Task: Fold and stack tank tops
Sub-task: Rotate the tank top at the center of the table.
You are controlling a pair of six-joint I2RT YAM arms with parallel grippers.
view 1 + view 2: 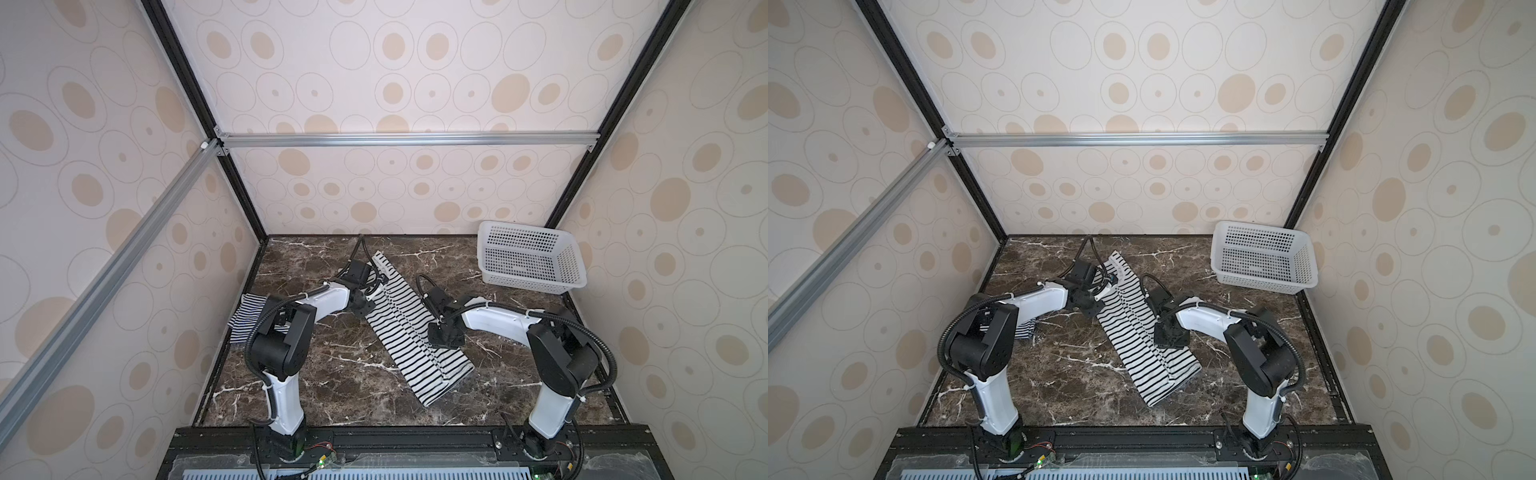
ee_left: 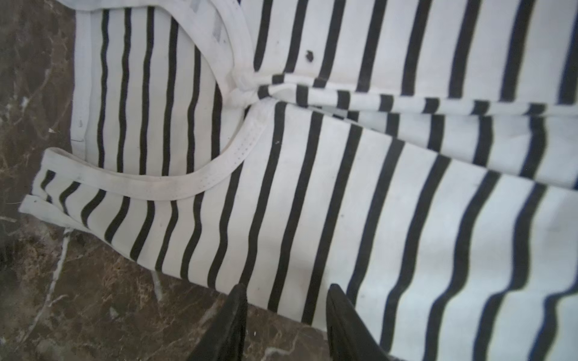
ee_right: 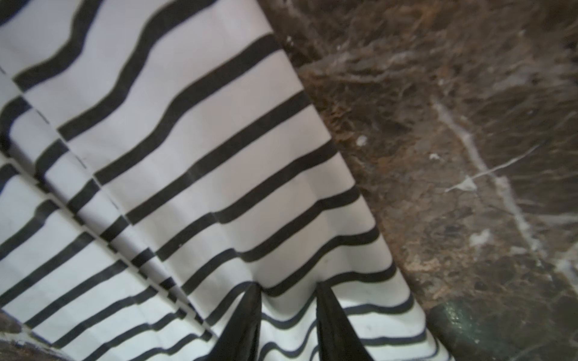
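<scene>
The white tank top with wide-spaced black stripes (image 1: 409, 361) (image 1: 1142, 359) lies diagonally mid-table, both long sides folded in along a middle seam. Its neckline and straps (image 2: 175, 190) show in the left wrist view. My left gripper (image 1: 369, 311) (image 2: 287, 292) hovers open over the top's left edge near the strap end, holding nothing. My right gripper (image 1: 444, 336) (image 3: 289, 287) is on the top's right edge. Its fingertips (image 3: 256, 292) stand apart, pressed into the cloth, which puckers between them. The densely striped tank top (image 1: 245, 316) (image 1: 1025, 330) lies at the left wall, partly behind the left arm.
A white perforated basket (image 1: 528, 288) (image 1: 1262, 286) stands tilted in the back right corner. The dark marble table (image 1: 332, 374) is walled on three sides. Both arm bases sit on the black rail at the front edge.
</scene>
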